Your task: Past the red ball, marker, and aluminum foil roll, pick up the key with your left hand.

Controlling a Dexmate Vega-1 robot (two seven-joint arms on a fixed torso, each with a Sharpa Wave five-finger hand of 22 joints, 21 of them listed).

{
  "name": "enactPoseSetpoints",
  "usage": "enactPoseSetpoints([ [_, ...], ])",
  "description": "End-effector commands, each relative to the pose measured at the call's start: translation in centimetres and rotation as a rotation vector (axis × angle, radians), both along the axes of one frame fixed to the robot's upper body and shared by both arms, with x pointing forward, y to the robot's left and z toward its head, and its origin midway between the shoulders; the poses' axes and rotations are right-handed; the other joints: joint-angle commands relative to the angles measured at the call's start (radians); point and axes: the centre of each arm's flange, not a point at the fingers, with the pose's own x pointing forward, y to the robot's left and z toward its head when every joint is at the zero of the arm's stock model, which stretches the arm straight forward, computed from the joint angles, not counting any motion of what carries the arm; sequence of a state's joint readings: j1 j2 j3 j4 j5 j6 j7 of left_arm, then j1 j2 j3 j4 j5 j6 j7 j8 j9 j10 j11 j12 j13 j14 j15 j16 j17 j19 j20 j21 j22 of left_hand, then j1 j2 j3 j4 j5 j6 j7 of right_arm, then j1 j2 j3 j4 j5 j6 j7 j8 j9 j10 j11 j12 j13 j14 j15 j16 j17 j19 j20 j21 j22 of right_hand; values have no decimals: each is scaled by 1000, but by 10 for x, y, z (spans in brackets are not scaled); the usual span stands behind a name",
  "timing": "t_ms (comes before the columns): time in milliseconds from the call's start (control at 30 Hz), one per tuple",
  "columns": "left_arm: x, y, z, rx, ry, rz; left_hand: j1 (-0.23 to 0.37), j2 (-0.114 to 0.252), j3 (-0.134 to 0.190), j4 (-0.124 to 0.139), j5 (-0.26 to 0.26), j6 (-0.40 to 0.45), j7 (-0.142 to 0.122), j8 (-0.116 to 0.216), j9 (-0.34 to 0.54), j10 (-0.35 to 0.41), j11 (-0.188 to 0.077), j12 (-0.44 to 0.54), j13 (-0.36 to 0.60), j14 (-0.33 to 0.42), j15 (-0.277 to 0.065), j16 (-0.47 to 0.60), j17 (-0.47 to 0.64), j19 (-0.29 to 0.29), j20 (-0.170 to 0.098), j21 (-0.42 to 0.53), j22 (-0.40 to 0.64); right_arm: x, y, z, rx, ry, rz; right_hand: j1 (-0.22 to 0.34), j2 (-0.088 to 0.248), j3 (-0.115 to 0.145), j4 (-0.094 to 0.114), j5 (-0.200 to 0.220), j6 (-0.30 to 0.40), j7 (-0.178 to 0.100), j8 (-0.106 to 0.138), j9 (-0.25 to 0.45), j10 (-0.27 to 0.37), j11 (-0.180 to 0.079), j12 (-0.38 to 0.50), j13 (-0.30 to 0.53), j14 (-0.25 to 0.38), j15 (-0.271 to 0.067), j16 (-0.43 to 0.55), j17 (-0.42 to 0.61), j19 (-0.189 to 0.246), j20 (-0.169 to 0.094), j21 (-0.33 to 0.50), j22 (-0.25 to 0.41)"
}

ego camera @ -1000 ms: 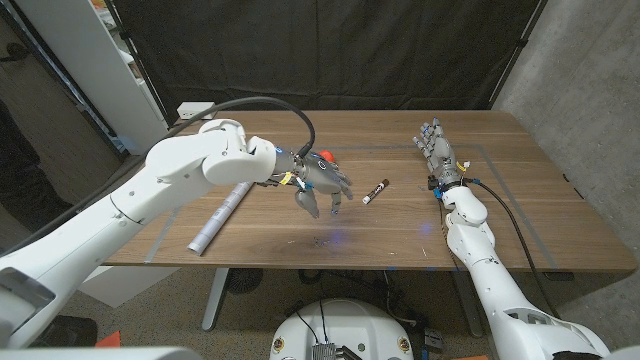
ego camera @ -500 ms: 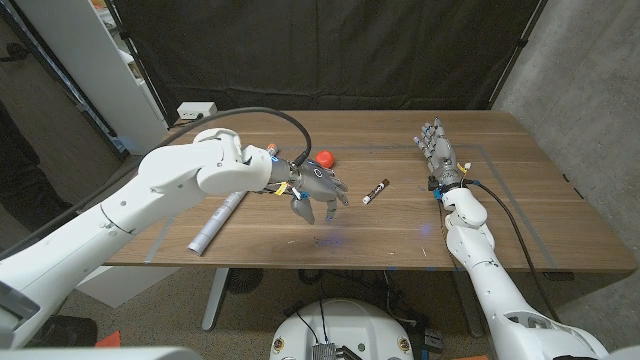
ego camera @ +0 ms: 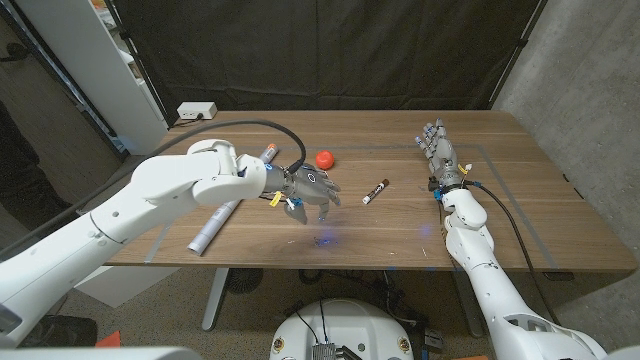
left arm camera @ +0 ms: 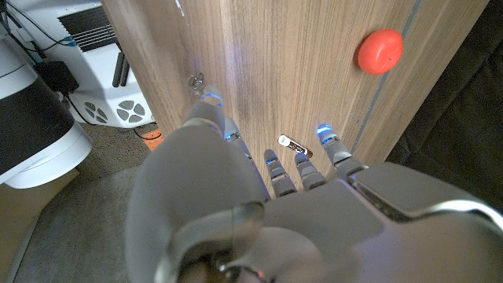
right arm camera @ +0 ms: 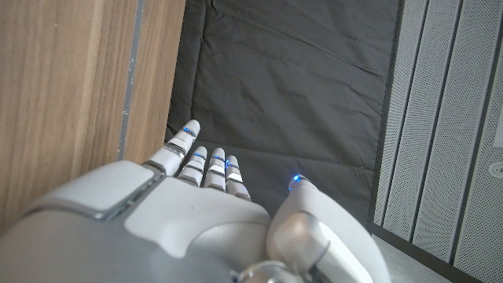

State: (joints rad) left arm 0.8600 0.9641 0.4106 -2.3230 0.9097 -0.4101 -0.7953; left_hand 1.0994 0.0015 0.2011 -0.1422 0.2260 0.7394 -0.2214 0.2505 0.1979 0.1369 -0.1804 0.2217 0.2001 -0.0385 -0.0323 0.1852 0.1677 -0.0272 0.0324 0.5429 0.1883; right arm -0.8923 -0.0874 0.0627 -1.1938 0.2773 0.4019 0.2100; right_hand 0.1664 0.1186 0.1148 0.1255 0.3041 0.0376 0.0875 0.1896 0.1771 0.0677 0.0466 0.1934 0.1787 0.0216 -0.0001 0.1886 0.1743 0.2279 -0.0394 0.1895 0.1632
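My left hand (ego camera: 310,189) hovers over the table's middle, fingers spread and pointing down, holding nothing. The red ball (ego camera: 324,158) lies just behind it, and the dark marker (ego camera: 375,191) lies to its right. A silver foil roll (ego camera: 214,225) lies slanted at the left, partly under my left forearm. The small key (left arm camera: 195,80) lies near the table's front edge, beyond the fingertips (left arm camera: 209,102) in the left wrist view; the ball (left arm camera: 380,51) and marker (left arm camera: 292,145) show there too. In the head view the key (ego camera: 322,240) is a faint speck. My right hand (ego camera: 440,155) stands at the right, fingers straight and empty.
A white power strip (ego camera: 197,110) sits at the table's back left corner. A white shelf unit (ego camera: 90,60) stands left of the table. Black curtain hangs behind, and a grey wall stands at the right. Thin tape lines (ego camera: 505,160) mark the tabletop.
My left hand has drawn back a little toward the front edge and to the left, uncovering the red ball fully. The right hand has stayed put.
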Motion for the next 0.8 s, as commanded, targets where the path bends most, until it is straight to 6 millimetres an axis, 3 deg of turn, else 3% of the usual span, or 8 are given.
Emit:
enactPoseSetpoints([
  [33, 10, 7, -4, -15, 22, -9, 12, 0, 1, -2, -2, -9, 0, -9, 2, 7, -2, -1, 1, 4, -73, 0, 3, 9, 6, -4, 5, 1, 3, 1, -9, 3, -7, 9, -3, -2, -5, 2, 7, 2, 2, 3, 10, 4, 0, 5, 8, 2, 0, 3, 6, -12, 0, 3],
  [800, 24, 10, -13, -17, 62, -10, 0, 3, -9, 7, -6, -13, 1, -19, 0, 10, 1, -1, 2, 6, -75, 0, 3, 11, 5, -8, 5, 9, 4, -2, -12, 20, -12, 10, -4, -2, -7, 3, 8, 1, 1, 3, 10, 4, -1, 5, 8, 3, -2, 3, 6, -12, -2, 3],
])
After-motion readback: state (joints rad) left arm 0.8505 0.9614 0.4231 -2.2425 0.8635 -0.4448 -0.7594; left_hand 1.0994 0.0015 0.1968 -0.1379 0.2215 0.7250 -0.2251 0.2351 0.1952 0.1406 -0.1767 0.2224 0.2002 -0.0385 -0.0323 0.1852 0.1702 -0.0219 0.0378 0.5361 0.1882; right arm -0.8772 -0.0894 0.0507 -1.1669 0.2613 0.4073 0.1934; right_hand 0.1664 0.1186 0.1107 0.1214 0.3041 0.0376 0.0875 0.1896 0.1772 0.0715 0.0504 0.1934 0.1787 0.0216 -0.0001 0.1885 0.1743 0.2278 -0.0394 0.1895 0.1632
